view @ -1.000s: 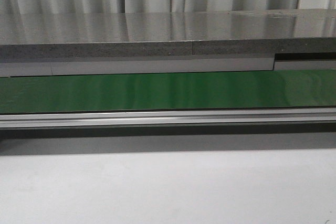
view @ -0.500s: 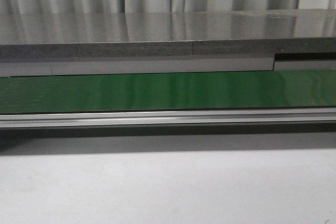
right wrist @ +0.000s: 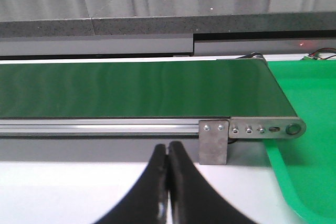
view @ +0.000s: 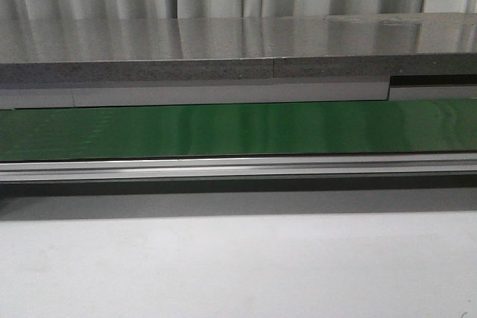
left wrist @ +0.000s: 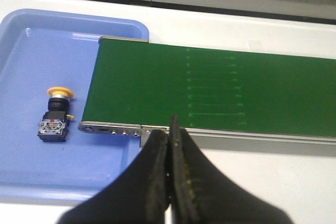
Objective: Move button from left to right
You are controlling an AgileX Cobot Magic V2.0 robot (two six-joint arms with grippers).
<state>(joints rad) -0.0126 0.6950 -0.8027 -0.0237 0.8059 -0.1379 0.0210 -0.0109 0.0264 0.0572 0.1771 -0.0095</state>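
The button, with a yellow-orange cap on a black body, lies on its side in a blue tray in the left wrist view. My left gripper is shut and empty, over the white table by the end of the green belt, apart from the button. In the right wrist view my right gripper is also shut and empty, in front of the belt's other end. The front view shows neither gripper and no button.
The green conveyor belt runs across the front view with an aluminium rail in front and a grey shelf behind. A green tray sits past the belt's right end. A metal bracket hangs there.
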